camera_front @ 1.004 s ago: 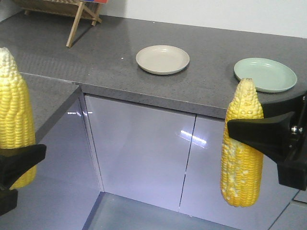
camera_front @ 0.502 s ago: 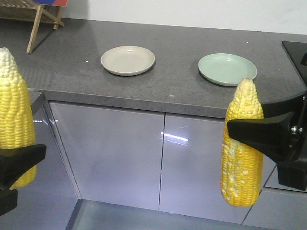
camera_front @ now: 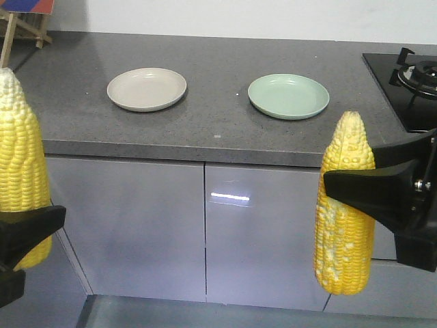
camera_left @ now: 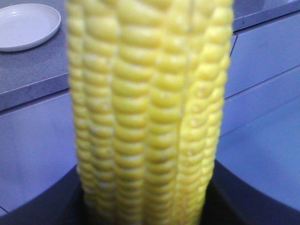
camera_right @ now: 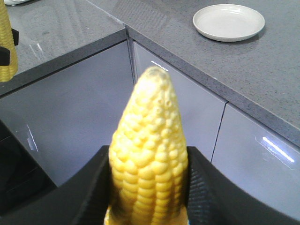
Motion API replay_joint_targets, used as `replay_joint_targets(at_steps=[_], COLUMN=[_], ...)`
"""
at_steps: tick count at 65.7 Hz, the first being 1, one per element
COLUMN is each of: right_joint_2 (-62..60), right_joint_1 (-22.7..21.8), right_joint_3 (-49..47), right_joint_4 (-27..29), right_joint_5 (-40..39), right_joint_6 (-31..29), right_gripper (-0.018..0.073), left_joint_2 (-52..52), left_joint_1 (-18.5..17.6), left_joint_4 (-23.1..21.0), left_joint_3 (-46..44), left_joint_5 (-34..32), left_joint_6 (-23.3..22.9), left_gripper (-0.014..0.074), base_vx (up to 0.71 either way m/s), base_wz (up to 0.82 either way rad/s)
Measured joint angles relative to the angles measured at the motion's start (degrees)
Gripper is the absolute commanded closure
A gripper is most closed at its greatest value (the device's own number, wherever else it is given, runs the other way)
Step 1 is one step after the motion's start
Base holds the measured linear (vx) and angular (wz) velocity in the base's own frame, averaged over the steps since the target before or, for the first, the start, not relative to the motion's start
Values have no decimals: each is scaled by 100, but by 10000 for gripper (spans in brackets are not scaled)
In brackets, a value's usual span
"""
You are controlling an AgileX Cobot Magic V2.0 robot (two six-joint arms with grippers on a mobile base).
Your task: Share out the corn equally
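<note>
Each arm holds one yellow corn cob upright, in front of the counter and above its top. My left gripper [camera_front: 20,232] is shut on a corn cob [camera_front: 20,171] at the left edge; that cob [camera_left: 150,112] fills the left wrist view. My right gripper [camera_front: 341,188] is shut on a corn cob [camera_front: 345,205] with whitish kernel patches at the right. In the right wrist view this cob [camera_right: 147,159] stands pale tip up between the black fingers [camera_right: 208,187]. A beige plate [camera_front: 147,89] and a pale green plate [camera_front: 288,96] lie empty on the grey counter [camera_front: 212,116].
Glossy grey cabinet doors [camera_front: 205,225] face me below the counter edge. A black gas hob [camera_front: 410,82] sits at the counter's far right. A wooden stand's legs [camera_front: 17,27] show at the far left. The beige plate [camera_left: 26,26] also shows in the left wrist view.
The whole scene has slid left in the front view: both plates moved left and the hob came into sight. Both cobs and grippers keep their places in the frame.
</note>
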Motion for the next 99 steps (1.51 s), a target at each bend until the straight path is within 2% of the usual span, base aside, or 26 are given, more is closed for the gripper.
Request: replay_joint_targets(at_steps=[99], right_joint_2=[0], right_joint_1=[0], right_joint_3=[0], right_joint_4=[0], right_joint_5=[17], right_joint_6=[0], right_gripper=[332], left_joint_2=[0], left_joint_1=[0], left_joint_4=[0], left_joint_3=[0], left_joint_5=[0], left_joint_6=[0], left_gripper=[311], base_vx=[4], base_wz=[-14])
